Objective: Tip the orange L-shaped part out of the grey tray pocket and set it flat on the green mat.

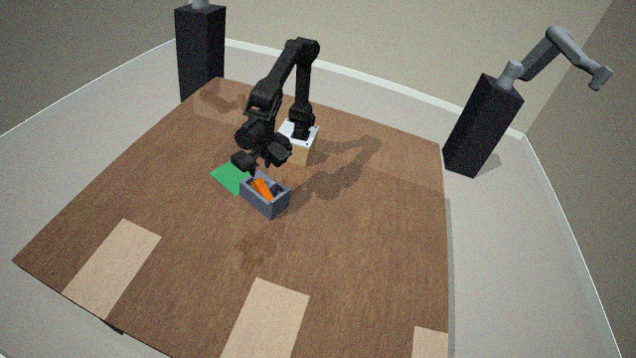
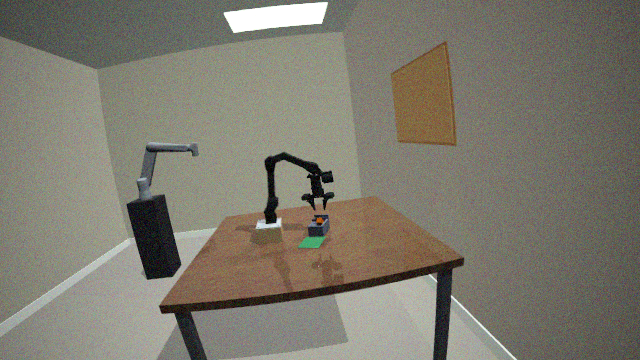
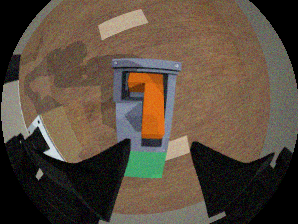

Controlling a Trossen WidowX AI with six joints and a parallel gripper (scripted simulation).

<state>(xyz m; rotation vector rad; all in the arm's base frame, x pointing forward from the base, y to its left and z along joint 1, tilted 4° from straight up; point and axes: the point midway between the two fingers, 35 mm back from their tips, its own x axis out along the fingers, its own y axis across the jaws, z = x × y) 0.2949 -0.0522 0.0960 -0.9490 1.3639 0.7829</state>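
Observation:
The orange L-shaped part (image 1: 262, 189) (image 2: 320, 220) (image 3: 154, 107) is tipped in the grey tray (image 1: 255, 199) (image 2: 316, 231) (image 3: 172, 100). Its L-shaped end sits low in the pocket, and its straight end, on the green mat's side, is raised, with dark pocket showing beyond it in the wrist view. The green mat (image 1: 230, 177) (image 2: 311, 243) (image 3: 145, 165) lies against that end of the tray. My gripper (image 1: 260, 169) (image 2: 319, 209) (image 3: 162, 145) is open and empty, above the tray. Its fingers stand to either side of the raised end's line, clear of the part.
My arm's base stands on a white plate (image 1: 310, 136) (image 2: 261, 223) over a wooden block (image 1: 299, 156) (image 2: 270, 235), close to the tray. Pale rectangles (image 1: 114, 268) (image 3: 123, 24) lie on the table. A grey arm on a dark pedestal (image 1: 479, 129) (image 2: 155, 237) stands beyond the table edge.

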